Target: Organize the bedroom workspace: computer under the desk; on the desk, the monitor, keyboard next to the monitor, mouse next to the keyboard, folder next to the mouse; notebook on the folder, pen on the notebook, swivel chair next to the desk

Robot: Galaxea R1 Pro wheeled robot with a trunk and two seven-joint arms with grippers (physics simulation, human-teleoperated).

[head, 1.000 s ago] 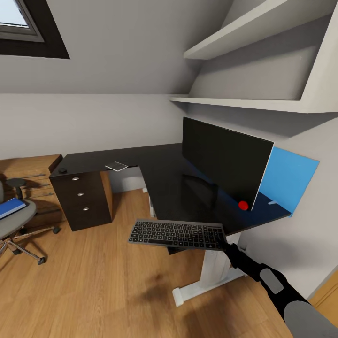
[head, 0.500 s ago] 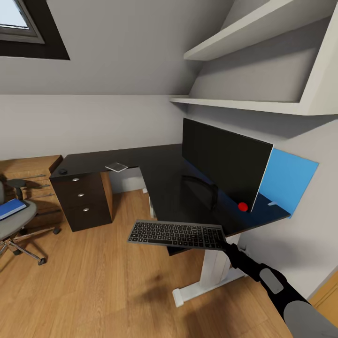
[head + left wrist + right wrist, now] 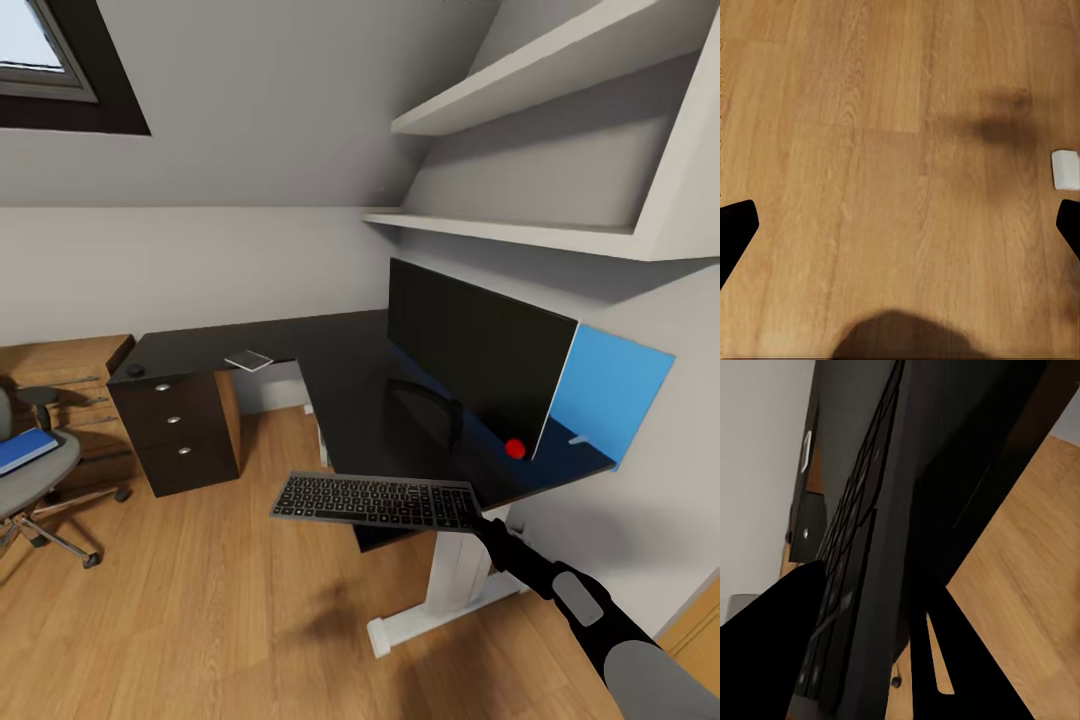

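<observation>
Head view shows the monitor (image 3: 470, 365) already on the worktop (image 3: 340, 375), right jaws grasping the keyboard (image 3: 375, 500) off its near edge, left jaws released, and the folder (image 3: 25, 450) awaiting on the chair (image 3: 35, 475).

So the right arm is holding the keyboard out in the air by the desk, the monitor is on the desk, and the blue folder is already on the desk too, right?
Not quite. The blue folder lies on the swivel chair, not on the desk, as the head view shows. The rest holds: the right tool holds the keyboard in the air by the desk, and the monitor stands on it.
</observation>
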